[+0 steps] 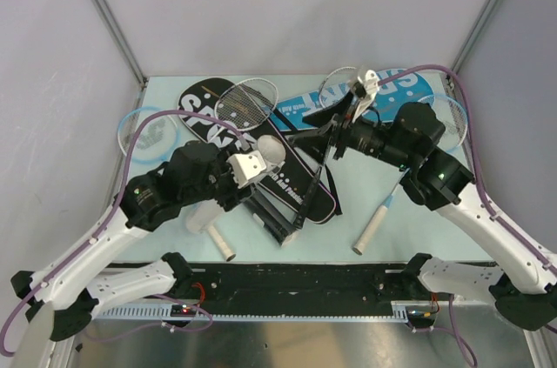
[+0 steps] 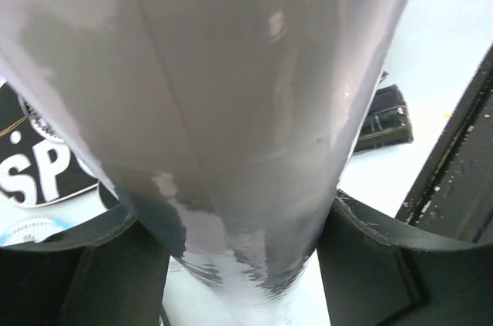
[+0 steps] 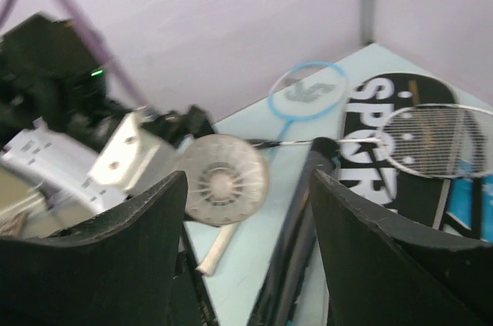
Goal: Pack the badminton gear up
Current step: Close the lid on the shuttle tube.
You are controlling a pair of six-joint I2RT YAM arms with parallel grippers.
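Observation:
My left gripper (image 1: 261, 162) is shut on a long white tube (image 1: 271, 151) and holds it raised over the black "SPORT" cover (image 1: 209, 104). In the left wrist view the tube (image 2: 231, 110) fills the frame between my fingers (image 2: 370, 264). In the right wrist view the tube's round end (image 3: 220, 179) faces my right gripper (image 3: 246, 187). My right gripper (image 1: 332, 138) is open and empty, a short way right of the tube. A black tube (image 3: 300, 257) lies below it. A silver racket (image 1: 248, 100) lies on the covers.
A blue "SPORT" cover (image 1: 396, 90) lies at the back right. Light-blue rackets lie at the left (image 1: 146, 130) and right (image 1: 450, 116), the right one's white handle (image 1: 372, 227) pointing to the front. A white handle (image 1: 219, 243) and black straps (image 1: 283, 216) lie front centre.

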